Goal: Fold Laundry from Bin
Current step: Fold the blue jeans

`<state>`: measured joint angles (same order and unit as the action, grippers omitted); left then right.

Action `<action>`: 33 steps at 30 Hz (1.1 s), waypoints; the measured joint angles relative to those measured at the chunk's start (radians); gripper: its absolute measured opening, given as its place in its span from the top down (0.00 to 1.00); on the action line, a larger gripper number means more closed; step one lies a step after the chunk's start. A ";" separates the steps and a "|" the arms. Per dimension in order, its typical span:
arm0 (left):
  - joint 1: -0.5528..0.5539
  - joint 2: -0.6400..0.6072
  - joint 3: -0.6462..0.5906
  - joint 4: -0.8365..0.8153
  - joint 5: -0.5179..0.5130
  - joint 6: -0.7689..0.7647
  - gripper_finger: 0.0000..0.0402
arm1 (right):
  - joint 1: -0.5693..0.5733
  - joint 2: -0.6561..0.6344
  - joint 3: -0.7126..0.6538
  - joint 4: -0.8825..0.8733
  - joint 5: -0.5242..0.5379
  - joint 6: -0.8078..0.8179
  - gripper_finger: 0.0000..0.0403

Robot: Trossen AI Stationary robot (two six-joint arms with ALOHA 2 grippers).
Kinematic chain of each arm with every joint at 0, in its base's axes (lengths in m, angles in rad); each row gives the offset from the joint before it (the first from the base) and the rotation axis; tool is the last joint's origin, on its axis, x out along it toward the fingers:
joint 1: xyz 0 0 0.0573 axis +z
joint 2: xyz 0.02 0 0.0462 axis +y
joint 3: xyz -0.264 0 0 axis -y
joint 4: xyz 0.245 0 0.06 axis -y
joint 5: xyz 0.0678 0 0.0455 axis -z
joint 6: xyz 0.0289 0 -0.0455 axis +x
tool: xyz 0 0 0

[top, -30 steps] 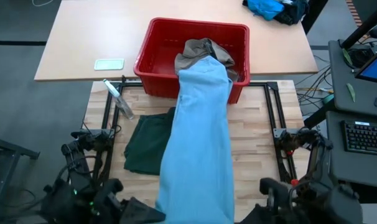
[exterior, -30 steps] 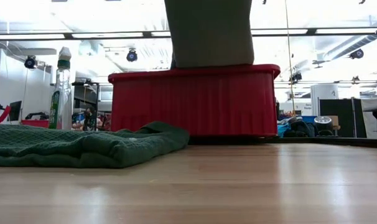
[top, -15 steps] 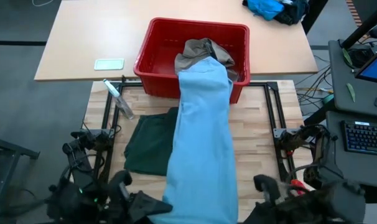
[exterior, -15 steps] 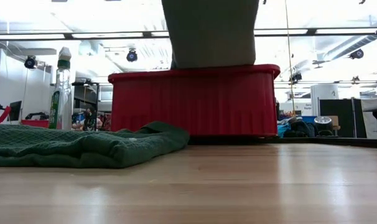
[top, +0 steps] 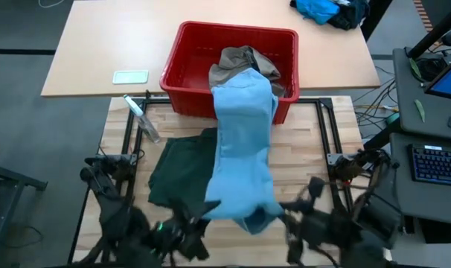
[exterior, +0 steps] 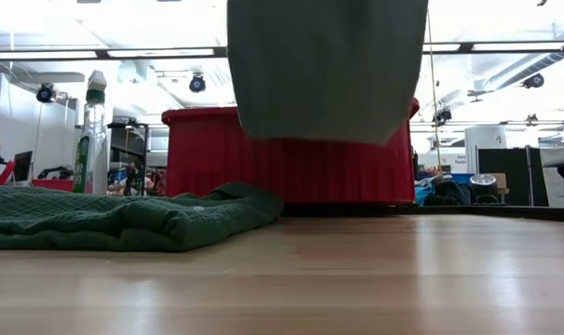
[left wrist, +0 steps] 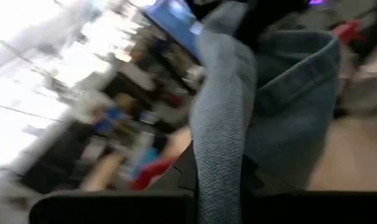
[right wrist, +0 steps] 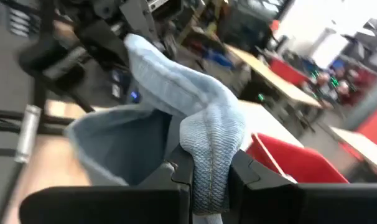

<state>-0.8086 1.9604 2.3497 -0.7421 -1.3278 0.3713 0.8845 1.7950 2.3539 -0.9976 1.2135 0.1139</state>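
Stretching from the red bin point(top: 182, 68) toward the near counter point(top: 307, 160) edge, the light blue denim trousers point(top: 242, 141) are held aloft, one corner clamped in each closed set of jaws, presumably for spreading beside the green shorts point(top: 177, 171).

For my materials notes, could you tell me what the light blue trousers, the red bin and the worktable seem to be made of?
Light blue trousers: woven denim-like cloth, matte, visible twill weave.
Red bin: apparently moulded plastic, slightly glossy, ribbed walls.
Worktable: pale wood, probably laminated strips, smooth with a soft sheen.
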 joint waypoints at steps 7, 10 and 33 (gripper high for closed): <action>0.215 -0.045 -0.001 -0.531 0.137 -0.441 0.97 | -0.174 -0.002 0.000 -0.378 0.007 0.301 0.93; 0.302 -0.051 -0.002 -0.587 0.134 -0.421 0.97 | -0.256 -0.002 0.000 -0.495 0.014 0.377 0.93; 1.149 -0.097 -0.003 -0.299 0.831 0.121 0.97 | -0.982 -0.007 -0.001 -0.503 -0.050 -0.042 0.93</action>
<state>0.3403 1.8629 2.3470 -1.0409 -0.4966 0.4926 -0.0971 1.7881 2.3528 -1.5009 1.1637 0.0723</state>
